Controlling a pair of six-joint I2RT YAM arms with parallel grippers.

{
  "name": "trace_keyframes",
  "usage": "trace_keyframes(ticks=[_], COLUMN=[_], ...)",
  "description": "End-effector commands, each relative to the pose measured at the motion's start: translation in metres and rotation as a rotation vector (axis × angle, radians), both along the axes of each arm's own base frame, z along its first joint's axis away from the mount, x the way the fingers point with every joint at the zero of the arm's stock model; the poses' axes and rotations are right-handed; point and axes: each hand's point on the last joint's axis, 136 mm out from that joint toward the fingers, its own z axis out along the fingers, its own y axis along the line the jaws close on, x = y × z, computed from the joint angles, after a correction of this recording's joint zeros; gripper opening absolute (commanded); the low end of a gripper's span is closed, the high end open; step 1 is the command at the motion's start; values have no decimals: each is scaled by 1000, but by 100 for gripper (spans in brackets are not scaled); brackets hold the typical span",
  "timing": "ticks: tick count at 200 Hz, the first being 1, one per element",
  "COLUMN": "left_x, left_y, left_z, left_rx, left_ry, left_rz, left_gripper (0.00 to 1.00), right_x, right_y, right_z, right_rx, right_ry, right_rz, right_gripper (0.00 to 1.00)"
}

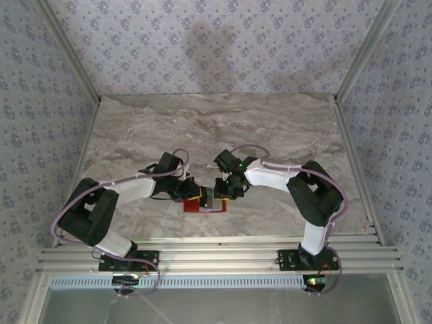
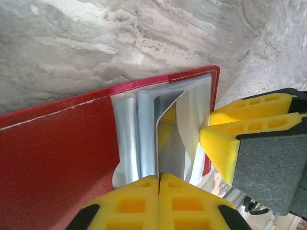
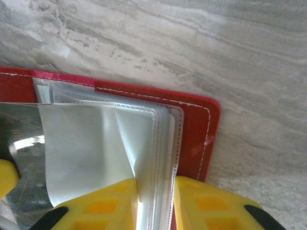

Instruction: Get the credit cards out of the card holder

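Card holder (image 1: 196, 207): red, lying open and flat on the marble worktop (image 1: 223, 121), close to the near edge and about midway between the left and right edges. It sits between the two arms.

Left end effector (image 1: 190, 192): at the holder's left side. In the left wrist view its yellow fingers (image 2: 139, 201) are pressed together with almost no gap, pinching the bottom edge of one credit card (image 2: 168, 143). The card is thin, dark and reflective, standing on edge, tilted up out of the clear sleeves (image 2: 192, 120). Part of it still sits among the sleeves.

Right end effector (image 1: 221, 191): at the holder's right side, its fingertips just beside the left one's. In the right wrist view the jaws are narrow, one finger (image 3: 211, 206) on each side of the sleeve stack, clamping it near the holder's stitched red border. The top sleeve is creased and lifted. The same reflective card shows at the left of this view, raised above the sleeves.

Whether there are more cards in the other sleeves I cannot tell.
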Motion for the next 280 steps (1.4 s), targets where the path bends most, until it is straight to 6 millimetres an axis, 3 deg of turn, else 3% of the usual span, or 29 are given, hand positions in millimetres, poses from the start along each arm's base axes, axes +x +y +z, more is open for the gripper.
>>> trace_keyframes(ticks=[1,55,100,167,230,255,280], left_x=[-8,-9,-5,4,8,-9,8], left_y=[13,23,31,27,12,1,2], left_z=[2,15,38,84,123,118,105], left_rx=[59,123,189,216,290,349,487], left_ry=[-4,-38,-116,-343,-623,-663,-647], left_rz=[-20,-52,-121,-386,-783,-1104,-1287], left_gripper=[5,4,2,0,0,0,0], right_x=[-4,-2,-1,6,12,15,15], right_y=[-18,-16,-13,-18,-63,-87,-112], right_z=[-11,-6,2,37,67,76,86], right_rx=[-86,-72,-51,18,33,34,27], right_ry=[18,7,-7,-91,-156,-183,-194], right_rz=[-20,-15,-10,5,-56,-79,-116], right_gripper=[26,26,27,38,42,43,43])
